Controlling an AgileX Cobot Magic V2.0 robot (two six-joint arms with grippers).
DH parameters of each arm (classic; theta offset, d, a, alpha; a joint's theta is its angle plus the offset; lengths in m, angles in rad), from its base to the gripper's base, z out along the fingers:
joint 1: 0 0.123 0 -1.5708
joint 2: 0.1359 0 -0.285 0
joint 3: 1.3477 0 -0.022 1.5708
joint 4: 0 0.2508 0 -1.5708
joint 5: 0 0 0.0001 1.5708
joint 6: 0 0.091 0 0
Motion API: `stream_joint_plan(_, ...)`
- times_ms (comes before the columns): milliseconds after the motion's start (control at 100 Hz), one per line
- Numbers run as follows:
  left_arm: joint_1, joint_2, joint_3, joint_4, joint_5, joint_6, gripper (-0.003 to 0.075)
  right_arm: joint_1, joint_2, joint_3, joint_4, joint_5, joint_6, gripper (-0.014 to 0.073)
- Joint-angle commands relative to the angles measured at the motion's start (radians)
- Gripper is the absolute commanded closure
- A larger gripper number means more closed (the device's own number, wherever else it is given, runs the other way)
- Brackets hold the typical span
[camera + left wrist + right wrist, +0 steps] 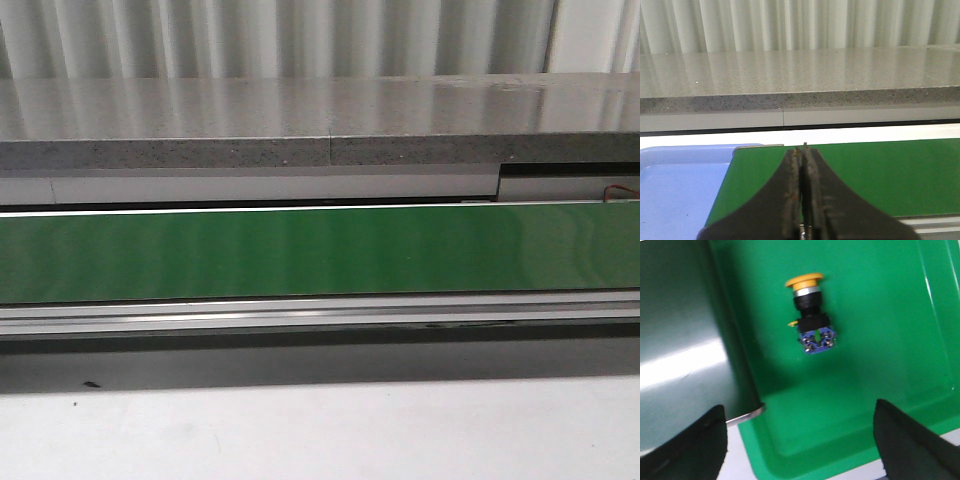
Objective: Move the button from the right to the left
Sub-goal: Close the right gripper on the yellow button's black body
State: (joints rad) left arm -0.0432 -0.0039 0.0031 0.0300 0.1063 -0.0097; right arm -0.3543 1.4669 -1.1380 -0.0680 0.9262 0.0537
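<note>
Button (811,315) lies on its side in a green tray (880,315), centre-upper in the right wrist view, below the spread right gripper (800,440), which must descend to grasp; left gripper (803,152) is closed, empty.

both grippers (802,150) black, fingers (900,440) broad, curved

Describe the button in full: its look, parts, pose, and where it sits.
The button lies on its side on the floor of a green tray, seen only in the right wrist view. It has a round yellow-orange cap, a silver collar, a black neck and a blue block body with metal terminals. Nothing grips it; the right gripper hangs open above it.
</note>
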Motion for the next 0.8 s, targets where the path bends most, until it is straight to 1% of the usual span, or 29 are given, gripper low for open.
stream_joint_plan(0,0.002,-0.031,0.039,-0.004,-0.078,-0.011,0.0741,-0.042,0.035,-0.053,-0.019,-0.037,-0.009,0.0)
stream_joint_plan(140,0.002,-0.031,0.039,-0.004,-0.078,-0.011,0.0741,-0.069,0.126,-0.082,-0.019,-0.042,-0.041,0.0)
stream_joint_plan(300,0.002,-0.031,0.039,-0.004,-0.078,-0.011,0.0741,-0.071,0.226,-0.121,-0.018,-0.05,-0.095,0.0)
stream_joint_plan(650,0.002,-0.031,0.039,-0.004,-0.078,-0.011,0.0741,-0.071,0.398,-0.171,-0.017,-0.08,-0.1,0.0)
stream_joint_plan(760,0.002,-0.031,0.039,-0.004,-0.078,-0.011,0.0741,-0.071,0.43,-0.171,-0.017,-0.078,-0.129,0.0003)
stream_joint_plan(790,0.002,-0.031,0.039,-0.004,-0.078,-0.011,0.0741,-0.071,0.434,-0.171,-0.015,-0.078,-0.135,0.0015)
